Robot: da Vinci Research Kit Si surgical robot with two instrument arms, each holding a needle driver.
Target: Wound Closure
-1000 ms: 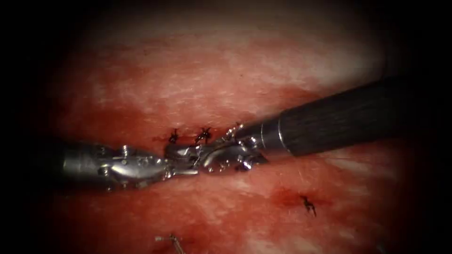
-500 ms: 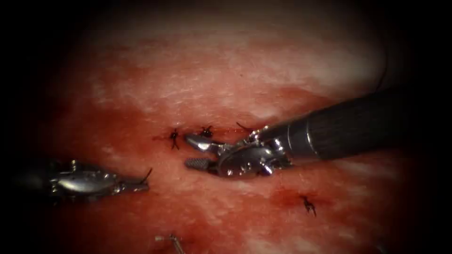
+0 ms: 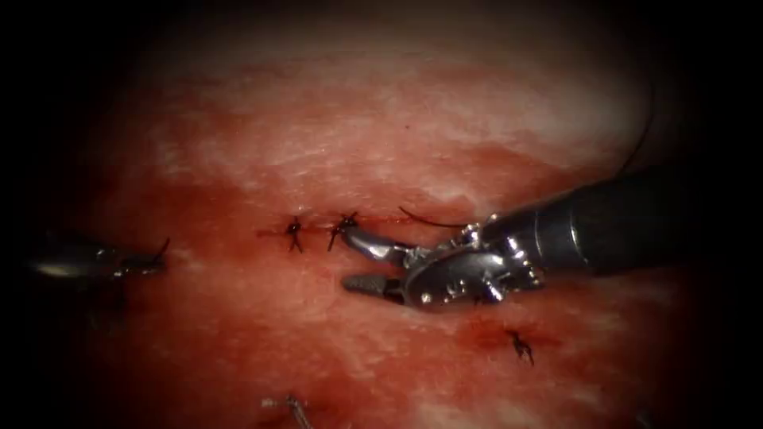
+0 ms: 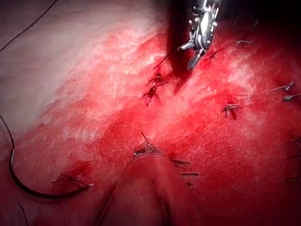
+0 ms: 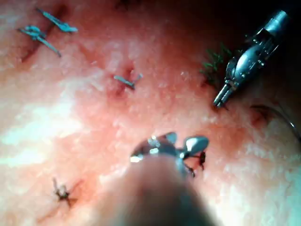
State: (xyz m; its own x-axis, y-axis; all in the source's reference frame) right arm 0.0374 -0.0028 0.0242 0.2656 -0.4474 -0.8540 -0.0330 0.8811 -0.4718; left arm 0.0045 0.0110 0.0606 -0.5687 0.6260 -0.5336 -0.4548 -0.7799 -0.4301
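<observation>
The right tool (image 3: 367, 262), jaws spread wide and holding nothing, sits at the right end of the cut (image 3: 318, 232) in the tissue (image 3: 381, 135), its upper jaw tip touching the nearer of 2 knots (image 3: 342, 226). The other knot (image 3: 293, 233) lies just to its left. A short black thread tail (image 3: 429, 220) trails along the cut line toward the right tool's shaft.

The left tool (image 3: 147, 260) is well apart at the far left, jaws together on a short cut end of thread (image 3: 163, 247). 1 second ago both tools met tip to tip just below the knots; half a second ago the left tool was already drawing away with the snipped piece while the right tool's jaws stood open. Since then the left tool has gone farther left and the right tool has backed a little to the right. That sequence suggests a tail has just been trimmed at the second stitch.

The needle (image 4: 33, 190) lies loose on the tissue in the left wrist view, held by neither tool and not visibly in the tissue, with thread (image 4: 26, 28) trailing away across the pale surface. More cut ends (image 3: 520, 345) lie below the right tool.
</observation>
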